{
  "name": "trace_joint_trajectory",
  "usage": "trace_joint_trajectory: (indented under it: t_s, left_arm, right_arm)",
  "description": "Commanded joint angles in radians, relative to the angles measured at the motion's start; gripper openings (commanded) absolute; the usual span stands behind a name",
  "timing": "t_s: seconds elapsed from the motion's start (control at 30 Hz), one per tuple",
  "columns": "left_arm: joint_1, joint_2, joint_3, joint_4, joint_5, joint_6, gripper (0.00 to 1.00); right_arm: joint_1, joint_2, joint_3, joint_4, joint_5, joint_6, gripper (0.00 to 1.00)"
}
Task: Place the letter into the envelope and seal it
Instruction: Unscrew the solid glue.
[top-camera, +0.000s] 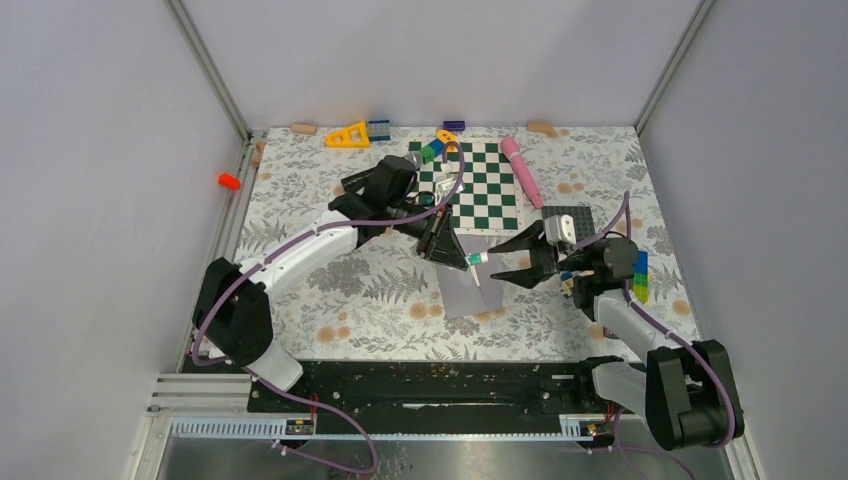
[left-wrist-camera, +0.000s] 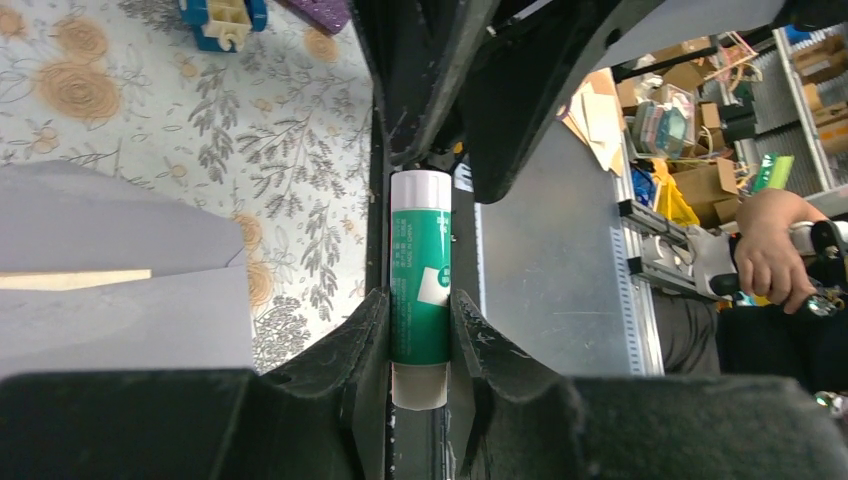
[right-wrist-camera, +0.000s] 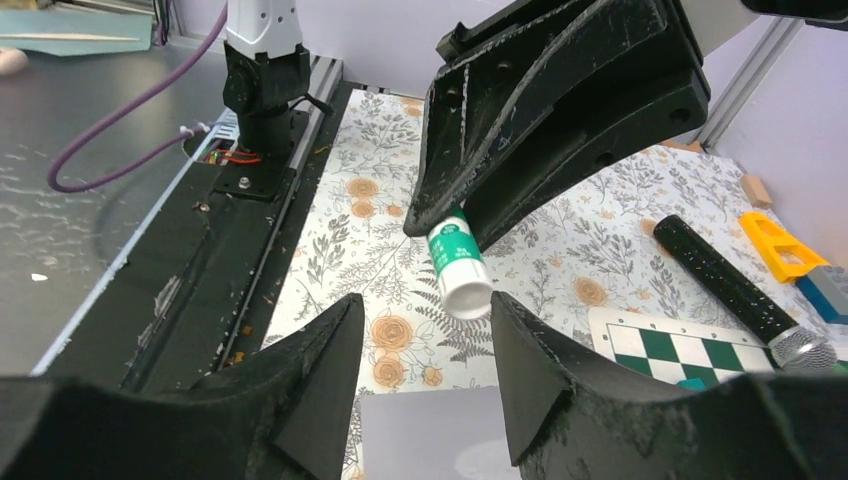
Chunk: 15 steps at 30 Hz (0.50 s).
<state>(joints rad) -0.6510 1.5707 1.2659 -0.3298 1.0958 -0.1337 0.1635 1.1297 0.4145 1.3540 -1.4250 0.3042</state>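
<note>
My left gripper (left-wrist-camera: 420, 320) is shut on a green glue stick (left-wrist-camera: 420, 270), gripping it near one white end. It holds the stick above the table, its other white end (right-wrist-camera: 468, 296) pointing at my right gripper (right-wrist-camera: 425, 300). That gripper is open, and the stick's end sits just beyond its fingertips, untouched. From above, the glue stick (top-camera: 478, 258) bridges the gap between the left gripper (top-camera: 445, 245) and the right gripper (top-camera: 500, 258). The light grey envelope (top-camera: 470, 290) lies flat beneath them. A cream strip (left-wrist-camera: 75, 280) shows at its mouth. I cannot make out the letter as a separate sheet.
A green-and-white chessboard (top-camera: 480, 185) lies behind the envelope, with a pink rod (top-camera: 522, 170) beside it. A dark studded plate (top-camera: 570, 225) and stacked bricks (top-camera: 640, 275) sit by the right arm. A yellow triangle (top-camera: 348, 135) and loose blocks line the back edge.
</note>
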Motion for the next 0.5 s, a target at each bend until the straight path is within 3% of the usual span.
trace_joint_trajectory:
  t_s: [0.0,0.47]
  left_arm:
    - [-0.002,0.003,0.004,0.087,0.114,-0.052,0.0]
    - [-0.015,0.017,0.02,-0.003,0.106,0.018,0.0]
  right_arm:
    - [-0.004,-0.01,0.002,0.068,-0.022,-0.103,0.56]
    - [0.006,-0.006,-0.002,0.068,-0.043,-0.093,0.48]
